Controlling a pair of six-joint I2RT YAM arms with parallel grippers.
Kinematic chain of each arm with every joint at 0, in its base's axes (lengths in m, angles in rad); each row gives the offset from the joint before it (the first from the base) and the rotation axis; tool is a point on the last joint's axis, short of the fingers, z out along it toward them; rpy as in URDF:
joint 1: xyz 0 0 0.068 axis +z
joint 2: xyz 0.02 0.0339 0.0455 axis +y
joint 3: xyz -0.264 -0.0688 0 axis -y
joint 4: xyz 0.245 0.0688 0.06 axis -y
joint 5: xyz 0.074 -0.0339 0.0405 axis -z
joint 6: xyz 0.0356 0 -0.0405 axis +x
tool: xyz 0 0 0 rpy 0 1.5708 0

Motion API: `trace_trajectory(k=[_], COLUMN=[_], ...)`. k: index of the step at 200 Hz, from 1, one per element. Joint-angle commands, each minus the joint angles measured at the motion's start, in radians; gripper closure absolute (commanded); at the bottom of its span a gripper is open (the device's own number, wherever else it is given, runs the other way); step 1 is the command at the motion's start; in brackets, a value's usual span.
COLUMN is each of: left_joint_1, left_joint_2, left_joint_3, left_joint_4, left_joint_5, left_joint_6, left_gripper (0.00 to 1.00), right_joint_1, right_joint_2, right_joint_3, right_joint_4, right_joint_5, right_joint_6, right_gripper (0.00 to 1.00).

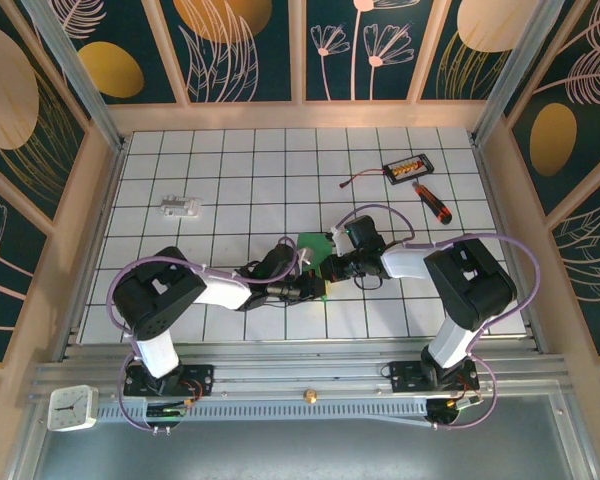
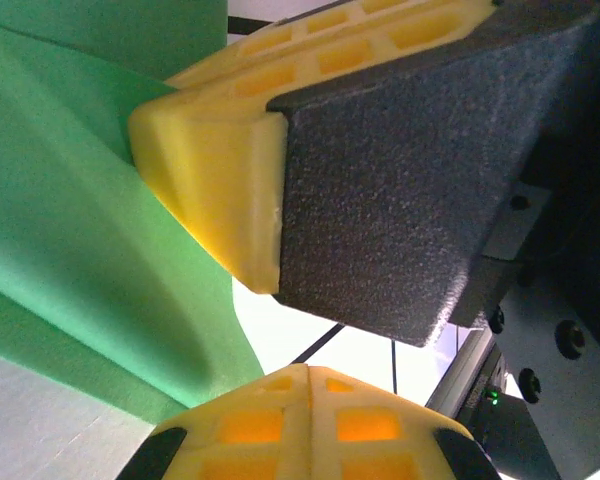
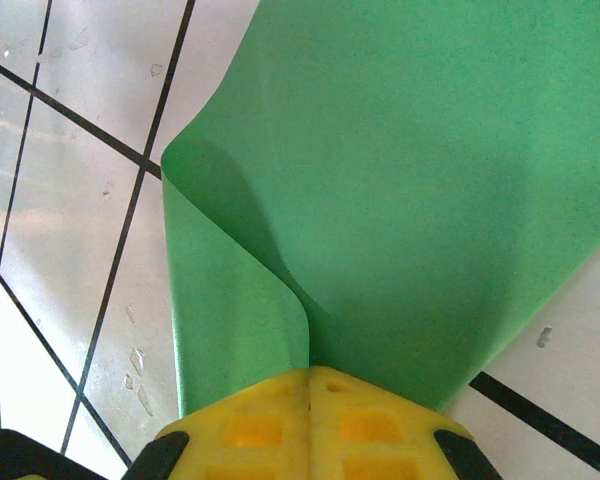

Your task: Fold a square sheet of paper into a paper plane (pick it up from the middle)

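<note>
Near the middle of the tiled desk (image 1: 230, 170), both claws meet at the square sheet of paper (image 1: 313, 243), which bends in a soft curl and does not lie flat. The right claw (image 3: 310, 375) has its fingers pressed together on the green sheet, and the left claw (image 2: 308, 372), also closed, appears to pinch it just beside. I judge they hold it from two sides so one part stays fixed while the other is brought over for a crease.
</note>
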Motion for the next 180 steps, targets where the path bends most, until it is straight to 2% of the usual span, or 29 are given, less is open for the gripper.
trace_trajectory(k=[1,112,180], left_joint_1=[-0.004,-0.005,-0.006], left_joint_2=[0.030,0.064,0.056], left_joint_3=[0.024,0.011,0.002], left_joint_4=[-0.018,-0.014,-0.133], left_joint_5=[0.007,0.021,0.067], left_joint_6=[0.014,0.016,0.068], left_gripper=[1.00,1.00,1.00], right_joint_1=[-0.006,-0.006,-0.006], right_joint_2=[0.019,0.027,0.032], right_joint_3=[-0.028,-0.028,-0.026], right_joint_4=[-0.086,-0.084,-0.088], right_joint_5=[0.058,0.054,0.055], right_joint_6=[-0.004,-0.002,-0.002], right_gripper=[1.00,1.00,1.00])
